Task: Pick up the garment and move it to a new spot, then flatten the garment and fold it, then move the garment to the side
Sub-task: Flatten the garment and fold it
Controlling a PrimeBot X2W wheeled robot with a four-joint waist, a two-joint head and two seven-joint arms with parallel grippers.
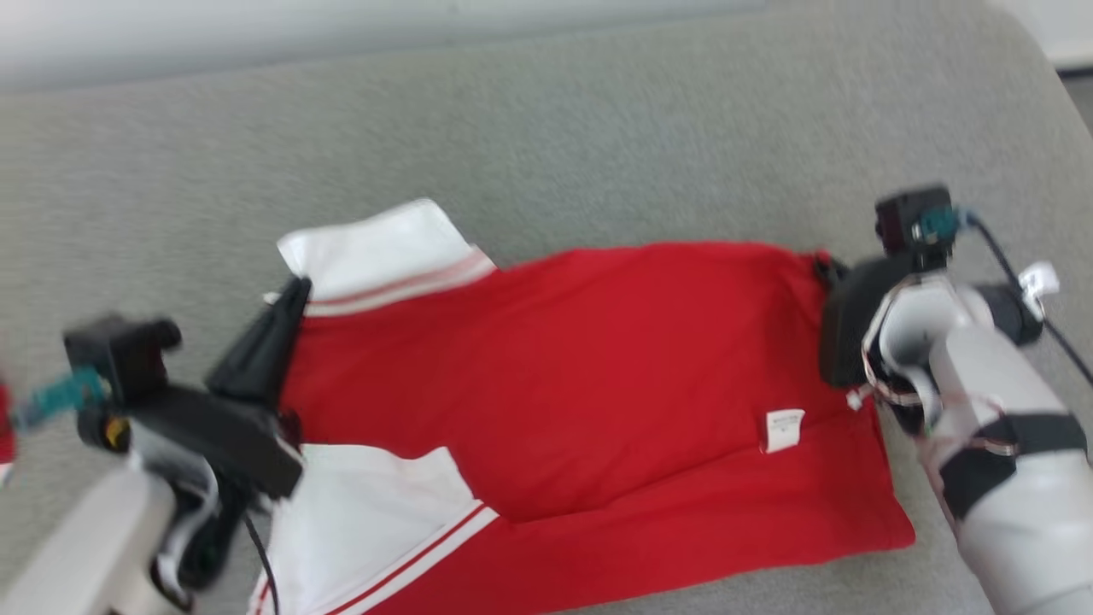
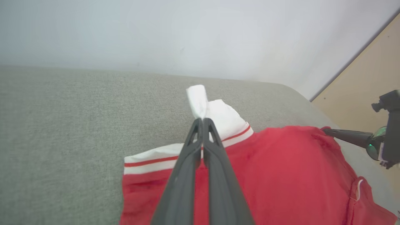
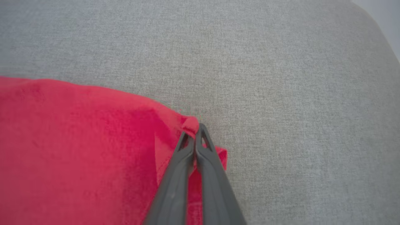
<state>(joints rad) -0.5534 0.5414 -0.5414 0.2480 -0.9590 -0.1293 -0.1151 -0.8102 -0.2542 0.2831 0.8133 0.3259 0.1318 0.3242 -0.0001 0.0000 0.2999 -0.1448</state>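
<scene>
Since both grippers are closed on cloth, I judge the step in hand to be a two-point lift of the garment's far edge, either to carry it or to fold it over.

Position: garment [image 1: 598,376] lies spread across the near half of the grey fabric worktop [image 1: 598,128], running from left to right. White sleeves [image 1: 384,248] are at the left end and the red hem at the right end. A small label [image 1: 783,429] shows on the red.

Left gripper [image 2: 201,120]: jaws closed on the far sleeve at its striped band, with a tuft of white standing past the tips. The hold looks deep.

Right gripper [image 3: 197,128]: jaws closed on the far right corner of the red hem, with only a small nub of cloth past the tips. The hold looks shallow.

To do it well:
- Raise both grippers together and level, so the far edge lifts as one line.
- Keep that edge just taut. Pulling the grippers apart would load the shallow right pinch first.
- Move slowly, because the trailing cloth drags on the rough fabric top.
- If folding, bring the far edge square toward the near edge, with neither end leading.

Risk: the hem corner may slip out on the right. The head view is blurred, so finer wrinkles cannot be read.
</scene>
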